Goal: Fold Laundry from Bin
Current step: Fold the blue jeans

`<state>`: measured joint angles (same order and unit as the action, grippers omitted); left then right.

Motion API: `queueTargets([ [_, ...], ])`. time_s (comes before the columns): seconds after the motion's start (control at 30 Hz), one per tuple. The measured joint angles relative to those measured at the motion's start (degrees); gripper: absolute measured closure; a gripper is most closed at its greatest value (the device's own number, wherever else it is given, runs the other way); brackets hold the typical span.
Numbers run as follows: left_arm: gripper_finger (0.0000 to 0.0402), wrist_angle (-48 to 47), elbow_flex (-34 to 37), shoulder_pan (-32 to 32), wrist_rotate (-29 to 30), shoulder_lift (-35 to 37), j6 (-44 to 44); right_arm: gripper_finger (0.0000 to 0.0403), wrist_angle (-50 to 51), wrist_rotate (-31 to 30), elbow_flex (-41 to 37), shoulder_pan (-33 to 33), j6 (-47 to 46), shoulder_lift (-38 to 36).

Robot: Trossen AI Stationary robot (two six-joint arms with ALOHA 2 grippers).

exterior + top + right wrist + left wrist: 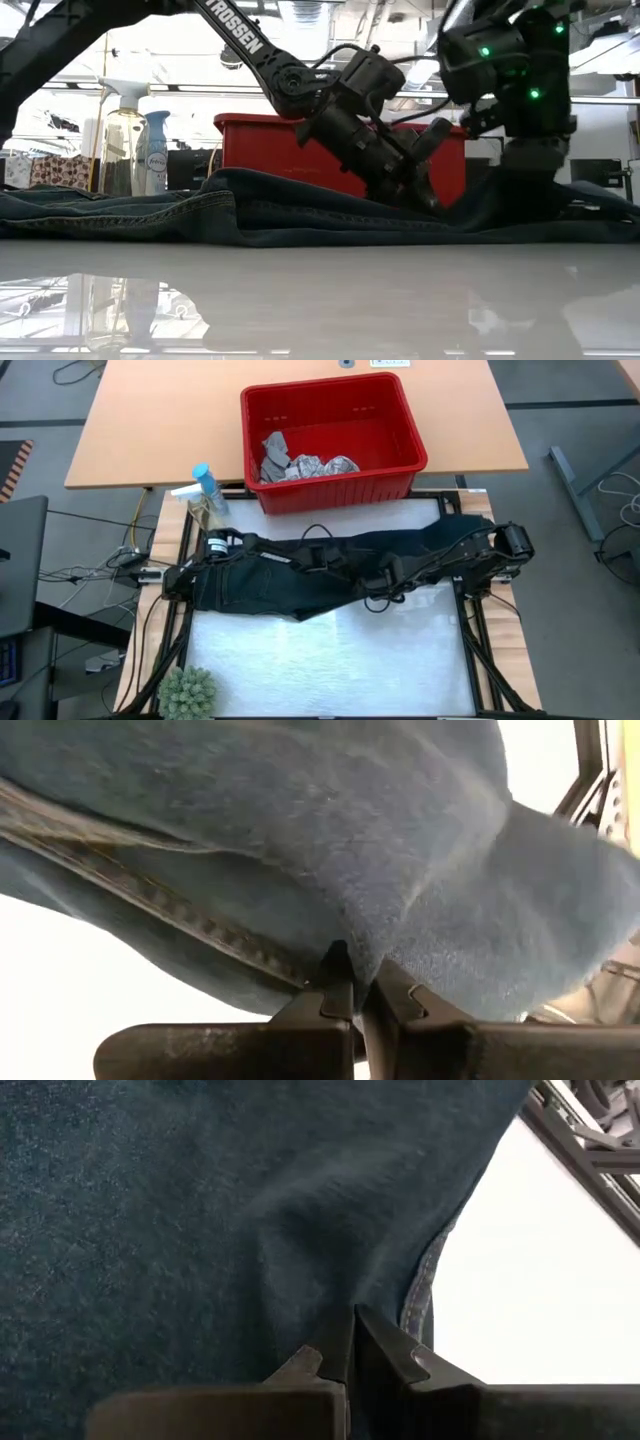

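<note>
Gripping the trousers, both the left gripper and right gripper had jaws pinched on soft, heavy, limp denim; hems and waistband looked the best holds.

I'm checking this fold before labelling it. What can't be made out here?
- High view: gripper tips, dark against the trousers.
- High view: which cloths lie in the bin, too small.
- Low view: the bin's contents, behind its wall.
- Wrist views: the trousers' outline, cut off.
</note>
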<state>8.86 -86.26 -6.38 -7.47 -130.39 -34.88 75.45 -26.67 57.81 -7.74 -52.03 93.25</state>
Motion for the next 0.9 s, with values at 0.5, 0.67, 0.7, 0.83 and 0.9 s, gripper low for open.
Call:
queueTargets([
  [0.5,0.0401,-1.83,0.02,0.31,-1.23,0.02,3.57,0.0376,-4.72,-3.15,8.32,-2.29,9.29,0.07],
  [0.67,0.0401,-3.26,0.12,-1.31,-6.05,4.24,3.62,0.0376,-4.55,-3.66,8.16,-3.09,7.07,0.21],
  [0.7,0.0401,-4.91,0.07,-1.82,-6.71,5.47,4.61,0.0376,-4.04,-3.68,8.07,-3.3,6.4,0.17],
  [0.83,0.0401,-13.49,0.07,-4.13,-5.07,8.67,8.69,0.0376,-3.16,-3.67,7.69,-4.34,4.49,0.11],
  [0.9,0.0401,-13.44,0.13,-4.72,-1.31,8.83,9.96,0.0375,-3.29,-3.66,7.69,-4.6,4.07,0.11],
])
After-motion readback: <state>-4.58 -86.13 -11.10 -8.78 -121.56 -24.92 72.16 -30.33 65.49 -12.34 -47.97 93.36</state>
